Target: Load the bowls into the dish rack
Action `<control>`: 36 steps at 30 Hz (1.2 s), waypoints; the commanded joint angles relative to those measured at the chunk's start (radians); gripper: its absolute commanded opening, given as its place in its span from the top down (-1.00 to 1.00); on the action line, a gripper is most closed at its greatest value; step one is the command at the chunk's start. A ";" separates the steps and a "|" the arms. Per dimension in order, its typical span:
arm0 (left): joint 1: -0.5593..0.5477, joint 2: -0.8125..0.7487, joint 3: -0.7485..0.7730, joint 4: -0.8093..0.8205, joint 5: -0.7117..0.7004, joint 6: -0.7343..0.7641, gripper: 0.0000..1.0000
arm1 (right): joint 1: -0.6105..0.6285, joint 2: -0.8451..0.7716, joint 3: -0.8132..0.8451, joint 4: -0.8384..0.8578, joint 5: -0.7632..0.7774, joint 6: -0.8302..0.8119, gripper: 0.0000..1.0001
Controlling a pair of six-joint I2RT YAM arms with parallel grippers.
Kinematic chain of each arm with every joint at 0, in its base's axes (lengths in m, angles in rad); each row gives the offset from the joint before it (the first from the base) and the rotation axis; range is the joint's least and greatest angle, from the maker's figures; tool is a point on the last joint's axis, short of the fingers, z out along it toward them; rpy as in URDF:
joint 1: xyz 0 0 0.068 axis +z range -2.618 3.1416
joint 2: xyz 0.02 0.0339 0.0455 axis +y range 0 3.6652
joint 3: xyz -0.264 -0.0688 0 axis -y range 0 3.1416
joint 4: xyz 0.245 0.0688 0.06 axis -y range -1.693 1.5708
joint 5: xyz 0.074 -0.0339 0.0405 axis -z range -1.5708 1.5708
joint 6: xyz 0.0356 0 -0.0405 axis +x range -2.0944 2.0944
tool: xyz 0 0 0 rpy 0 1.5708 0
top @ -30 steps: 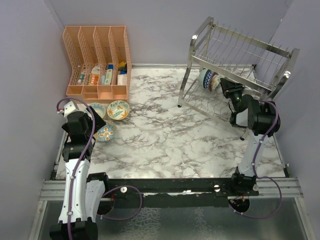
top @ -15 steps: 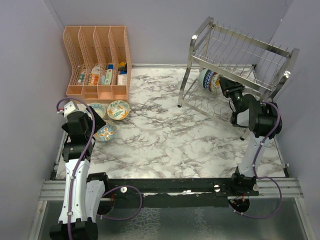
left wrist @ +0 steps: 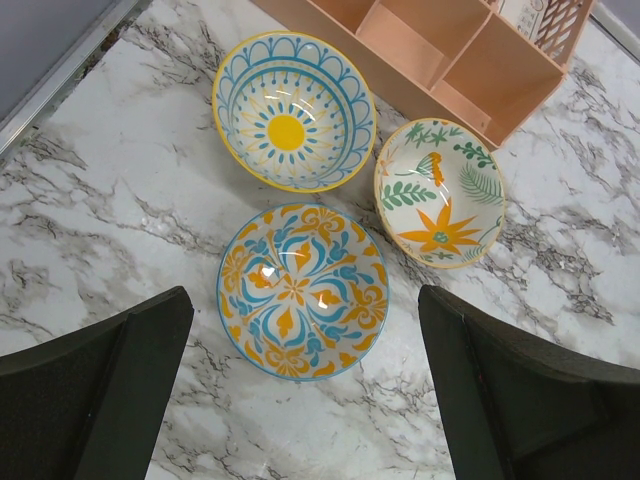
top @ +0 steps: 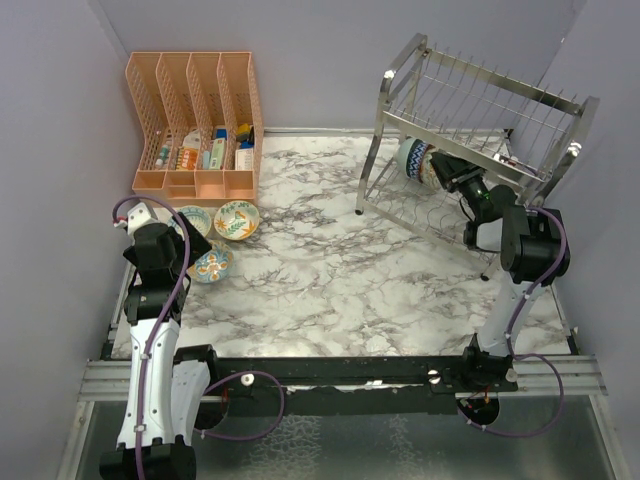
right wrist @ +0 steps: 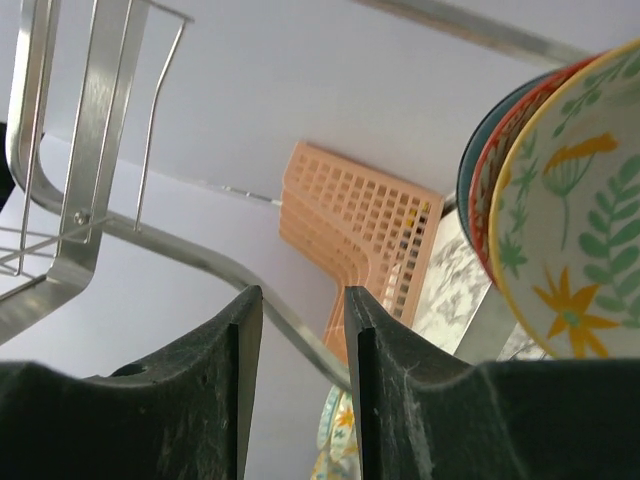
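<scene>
- Bowls (top: 418, 160) are in two groups. Three are in the dish rack (top: 520, 95) and three wait on the table (top: 330, 280).
- In the rack, the teal bowl (right wrist: 466, 190), the red bowl (right wrist: 497, 150) and the leafy bowl (right wrist: 570, 220) stand on their edges, close together like books on a shelf.
- I think they stand this way so the thin wires can hold them up and more bowls can fit.
- The right gripper (right wrist: 300, 340) is just beside the leafy bowl, under the top shelf of the rack.
- Its fingers are only a little way apart and nothing is between them. It holds nothing, and the leafy bowl stands by itself.
- I think this arm needs to back out slowly, because a bump could knock the standing bowls over.
- On the table, the sun bowl (left wrist: 293, 110), the flower bowl (left wrist: 440, 192) and the swirl bowl (left wrist: 302, 291) sit flat with their mouths up. They are close together, next to the peach organizer (left wrist: 450, 50).
- The left gripper (left wrist: 303, 320) hangs right over the swirl bowl.
- Its fingers are as wide apart as they go and hold nothing. I think they are this wide so one finger can slip over the rim.
- The job looks about half done, and the swirl bowl looks like the next one to be picked up.
</scene>
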 commanded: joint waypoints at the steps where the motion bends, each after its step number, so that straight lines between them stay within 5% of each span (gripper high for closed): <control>1: 0.012 -0.012 0.001 0.023 0.019 0.009 -0.98 | 0.014 -0.001 0.029 0.298 -0.198 0.060 0.22; 12: 0.018 -0.025 -0.002 0.023 0.019 0.009 -0.98 | 0.042 0.017 0.112 0.304 -0.644 0.152 0.18; 24: 0.022 -0.032 -0.003 0.022 0.026 0.008 -0.98 | 0.135 -0.101 -0.071 0.332 -0.681 0.145 0.19; 36: 0.026 -0.045 -0.004 0.019 0.030 0.006 -0.98 | 0.260 -0.449 -0.256 -0.230 -0.657 -0.249 0.14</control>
